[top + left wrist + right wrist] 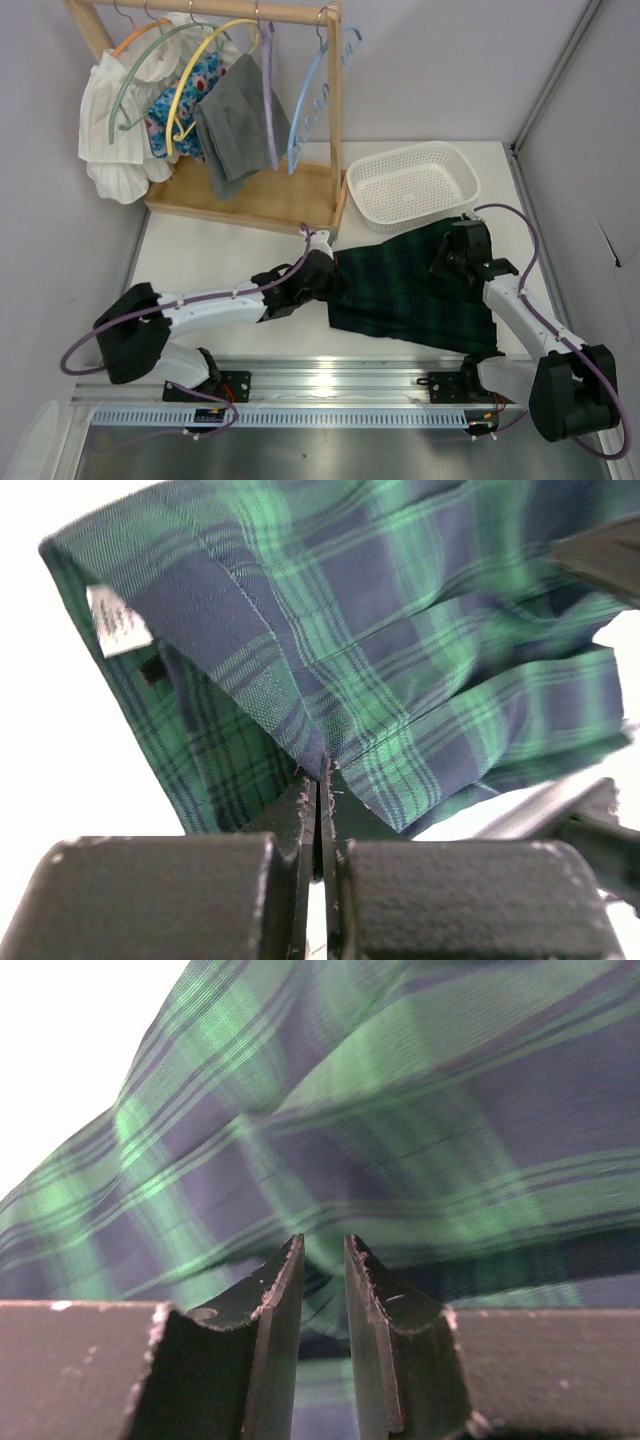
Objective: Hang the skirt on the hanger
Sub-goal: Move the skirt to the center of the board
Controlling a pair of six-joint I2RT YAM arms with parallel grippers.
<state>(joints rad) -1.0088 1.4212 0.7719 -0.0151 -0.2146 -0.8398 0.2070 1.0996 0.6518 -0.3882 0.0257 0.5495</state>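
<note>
From above, the plaid skirt [405, 290] lies flat on the desk [230, 260], stretched between your two grippers. Its long axis runs from the left gripper [330, 275] at one edge to the right gripper [447, 262] at the far corner. The empty blue hanger [305, 115] hangs on the wooden rack [334, 140], well beyond the left gripper and away from you, so your left arm is nearer to it.

In the left wrist view, the gripper [320, 780] is pressed together on a fold of skirt [380, 630], the label [120, 620] up to its left.

In the right wrist view, the gripper [322, 1255] shows only a slit, and it is not pinching the cloth [400, 1110] above it.
</note>
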